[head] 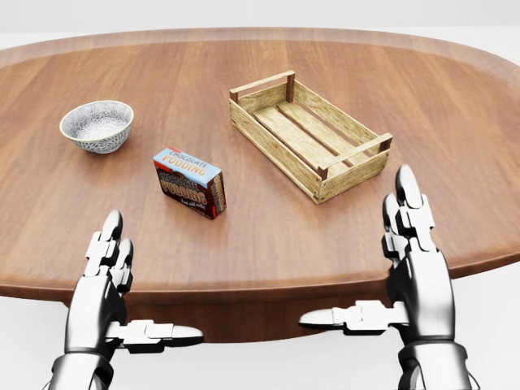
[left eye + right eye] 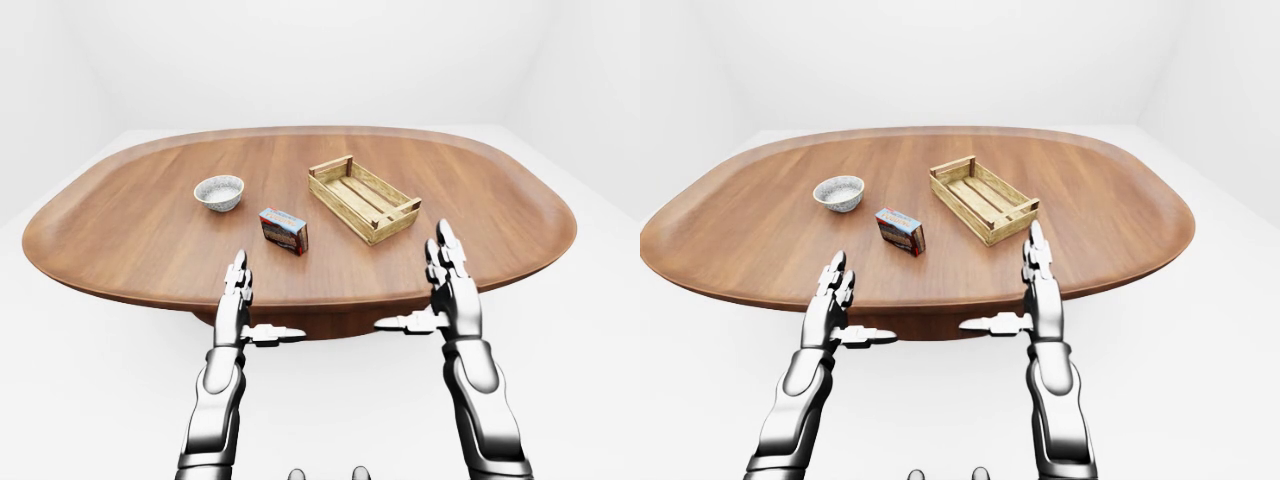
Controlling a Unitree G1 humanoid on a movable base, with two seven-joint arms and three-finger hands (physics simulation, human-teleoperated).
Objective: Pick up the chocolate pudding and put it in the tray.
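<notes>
The chocolate pudding box (image 1: 190, 182), blue-topped with a brown and red face, stands on the wooden table (image 1: 268, 236) near the head view's middle left. The slatted wooden tray (image 1: 307, 134) lies empty to its upper right. My left hand (image 1: 130, 305) hovers at the table's near edge, below and left of the box, fingers spread and thumb out, holding nothing. My right hand (image 1: 382, 268) is open too, raised over the table edge below the tray's near corner.
A patterned white bowl (image 1: 97, 125) sits on the table at the left, above and left of the pudding box. The oval table (image 2: 500, 215) stands in a plain white room; its near rim runs across just under both hands.
</notes>
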